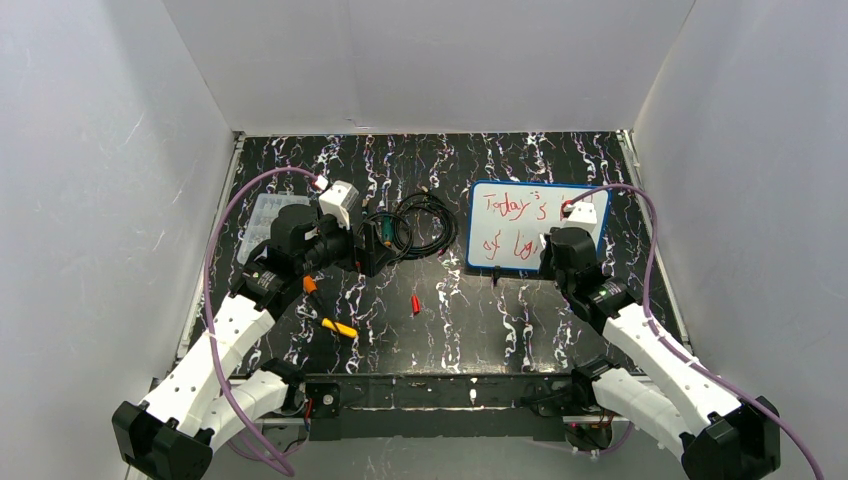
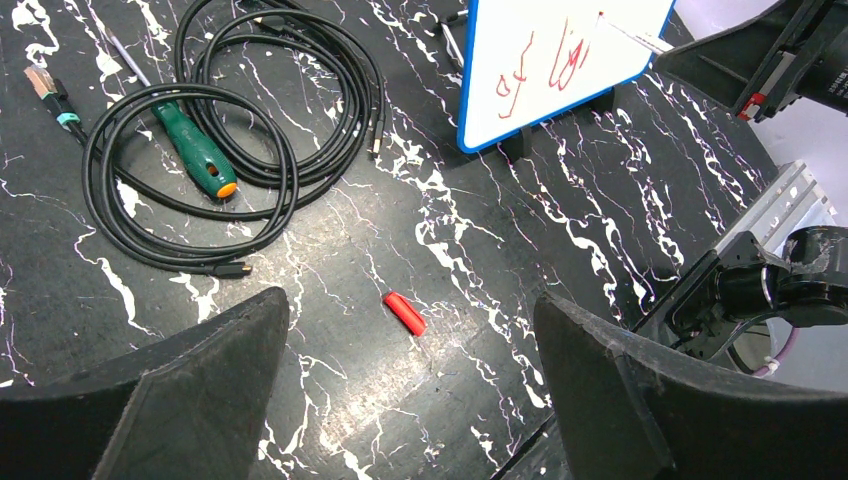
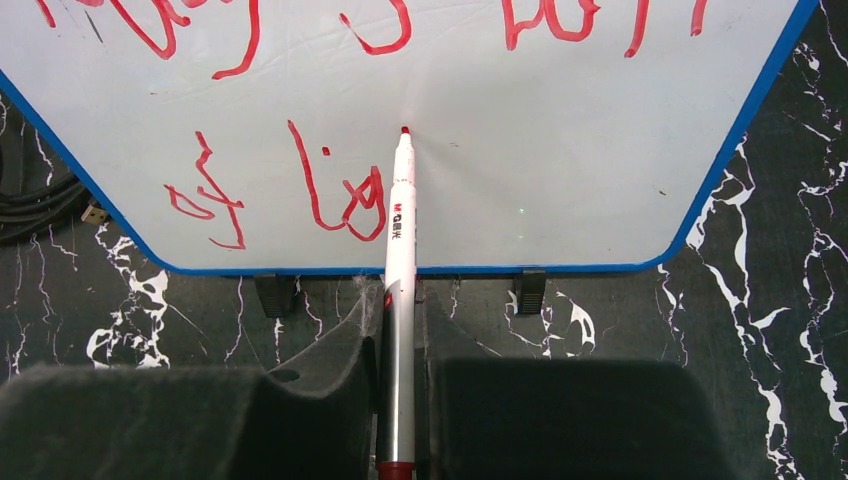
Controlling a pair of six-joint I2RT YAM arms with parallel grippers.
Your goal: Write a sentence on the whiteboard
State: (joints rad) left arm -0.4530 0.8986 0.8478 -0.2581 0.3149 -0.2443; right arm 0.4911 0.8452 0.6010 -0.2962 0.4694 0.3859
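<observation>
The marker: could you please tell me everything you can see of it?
The marker is a slim white pen with small red print, an uncapped red tip and a red rear end. The right gripper is shut on its barrel, pointing it at the whiteboard. The tip sits right of the second line of the sentence, seemingly touching the board.

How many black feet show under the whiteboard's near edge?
2: left foot and right foot, each just inside a near corner of the whiteboard. Far-edge feet may be hidden.
</observation>
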